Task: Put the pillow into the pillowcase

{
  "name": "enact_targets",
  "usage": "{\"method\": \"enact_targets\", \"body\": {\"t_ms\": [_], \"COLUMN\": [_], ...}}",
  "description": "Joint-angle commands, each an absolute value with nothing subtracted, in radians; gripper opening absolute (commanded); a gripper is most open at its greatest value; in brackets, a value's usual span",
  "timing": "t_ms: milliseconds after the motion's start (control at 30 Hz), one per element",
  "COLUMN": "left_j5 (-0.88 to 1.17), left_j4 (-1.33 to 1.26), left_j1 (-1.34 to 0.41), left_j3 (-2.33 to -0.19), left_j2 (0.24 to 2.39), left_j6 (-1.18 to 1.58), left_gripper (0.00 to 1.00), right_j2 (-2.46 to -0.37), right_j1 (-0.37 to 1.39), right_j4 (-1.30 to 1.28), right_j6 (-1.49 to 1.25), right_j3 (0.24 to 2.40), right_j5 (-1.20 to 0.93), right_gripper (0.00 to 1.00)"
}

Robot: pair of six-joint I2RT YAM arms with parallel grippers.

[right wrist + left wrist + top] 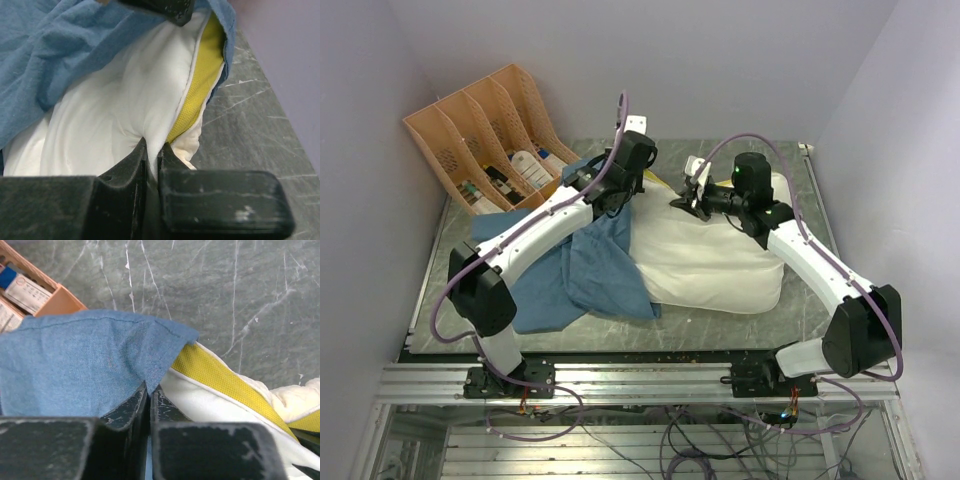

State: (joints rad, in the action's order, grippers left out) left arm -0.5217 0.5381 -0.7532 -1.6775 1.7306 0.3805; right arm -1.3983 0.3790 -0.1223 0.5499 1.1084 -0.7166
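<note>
Pillow [720, 265] partly under pillowcase [600, 268]

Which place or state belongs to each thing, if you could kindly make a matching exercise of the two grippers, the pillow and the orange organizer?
Things:
1 left gripper
2 right gripper
3 pillow
4 orange organizer

Places or states:
A at the far left corner of the table
B shut on the pillow's white fabric
C shut on the hem of the pillowcase
D lying mostly uncovered

Pairs: 1-C, 2-B, 3-D, 4-A
</note>
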Motion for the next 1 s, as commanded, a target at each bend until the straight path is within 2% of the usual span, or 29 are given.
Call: {"method": "enact_targets", "body": {"t_ms": [0,267,467,600,667,800,900,967], "left_j5": [-0.483,-0.076,0.061,0.076,0.079,0.205,0.217,0.229], "left_j4": [0.539,0.446,0.451,0.344,0.309,0.191,0.197,0.196], "left_j1": [-0.746,-0.805,-0.913,-0.912,-0.881,-0.764,-0.749,-0.749], "left_j3": [-1.744,-1.885,-2.071,-1.918,-1.825,-1.646,-1.669,-1.741], "left_j2": [1.691,1.668,1.760,1.691,1.675,1.700,1.737,1.761], "left_j6": [0.368,0.394,0.384,0.403,0.424,0.533,0.542,0.552], "left_gripper": [0.08,0.07,0.07,0.07,0.10,0.07,0.07,0.07], "right_j2": [-1.374,-1.376,-1.383,-1.348,-1.358,-1.367,-1.298,-1.298], "right_j1": [0.395,0.366,0.307,0.294,0.279,0.265,0.232,0.209], "right_j4": [-0.115,-0.045,0.150,0.289,0.371,0.550,0.698,0.767], "right_j6": [0.511,0.404,0.068,-0.002,-0.035,-0.142,-0.256,-0.379], "right_j3": [1.094,1.207,1.350,1.175,1.077,0.921,0.945,1.044], "right_j5": [-0.798,-0.827,-0.880,-0.880,-0.963,-1.098,-1.144,-1.188], "right_gripper": [0.00,0.00,0.00,0.00,0.00,0.00,0.00,0.00]}}
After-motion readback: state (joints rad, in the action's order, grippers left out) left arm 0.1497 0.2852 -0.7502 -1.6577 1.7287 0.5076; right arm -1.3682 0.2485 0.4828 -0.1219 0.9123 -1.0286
